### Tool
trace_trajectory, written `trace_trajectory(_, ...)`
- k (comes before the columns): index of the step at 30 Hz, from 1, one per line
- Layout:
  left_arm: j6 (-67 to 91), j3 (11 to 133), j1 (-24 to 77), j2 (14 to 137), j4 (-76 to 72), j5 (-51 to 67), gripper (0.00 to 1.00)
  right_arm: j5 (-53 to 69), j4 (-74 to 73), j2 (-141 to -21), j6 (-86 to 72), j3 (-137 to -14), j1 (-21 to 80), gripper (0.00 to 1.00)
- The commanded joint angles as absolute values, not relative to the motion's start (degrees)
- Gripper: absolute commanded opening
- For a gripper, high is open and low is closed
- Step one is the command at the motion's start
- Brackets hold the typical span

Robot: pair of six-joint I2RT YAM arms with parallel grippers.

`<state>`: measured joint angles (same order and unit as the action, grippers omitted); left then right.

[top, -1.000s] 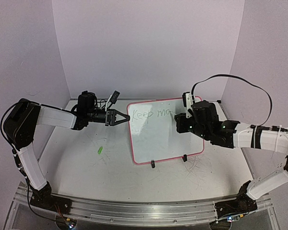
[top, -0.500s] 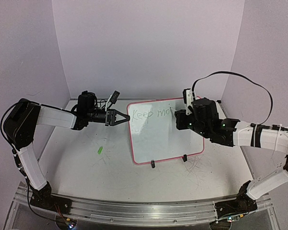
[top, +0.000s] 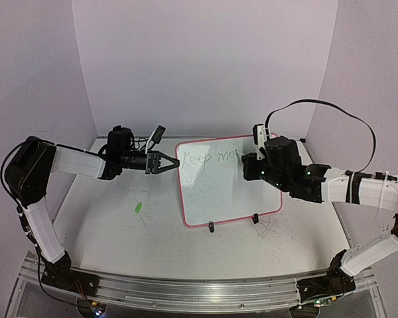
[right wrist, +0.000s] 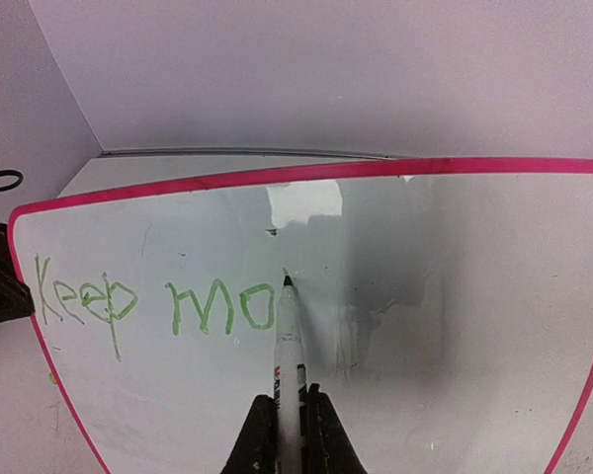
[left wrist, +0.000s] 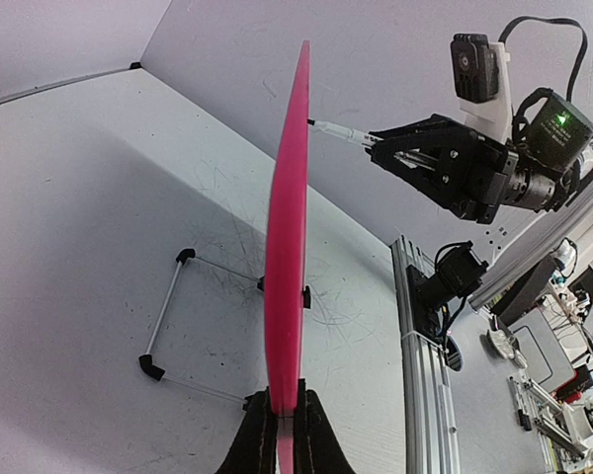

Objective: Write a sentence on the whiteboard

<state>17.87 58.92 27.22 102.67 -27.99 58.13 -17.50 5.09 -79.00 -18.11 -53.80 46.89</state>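
A: Where is the whiteboard (top: 229, 192)?
B: It stands tilted back on its 2 black feet (top: 212, 227) on the table (top: 106, 232), between the left claw (left wrist: 283, 427) and the right claw (right wrist: 288, 420).
A: What is the left claw doing?
B: It is closed on the board's pink frame and pinches the left edge. That wrist camera sees the board edge-on.
A: And the right one?
B: It is clamped around a white marker (right wrist: 290, 346). The marker's dark tip touches the board just right of the last letter.
A: How much of the sentence (right wrist: 148, 301) is there?
B: "Keep mo", in thin green script across the upper left part of the board.
A: Is anything else on the table?
B: 1 small green object (top: 138, 207) lies well apart from the board, to its left and nearer the front edge.
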Motion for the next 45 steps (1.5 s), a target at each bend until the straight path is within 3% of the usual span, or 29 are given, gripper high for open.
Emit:
trace_trajectory(1,16.00,61.17,27.18,100.94,-26.19,58.36,0.00,-18.44,4.21,-78.12,-19.84,-52.32,46.68,0.00)
trace_trajectory(45,15.74,61.27,27.19,101.25,-25.92,58.65,0.00,-22.83,4.77,-80.01,-20.07,-55.55,46.37,0.00)
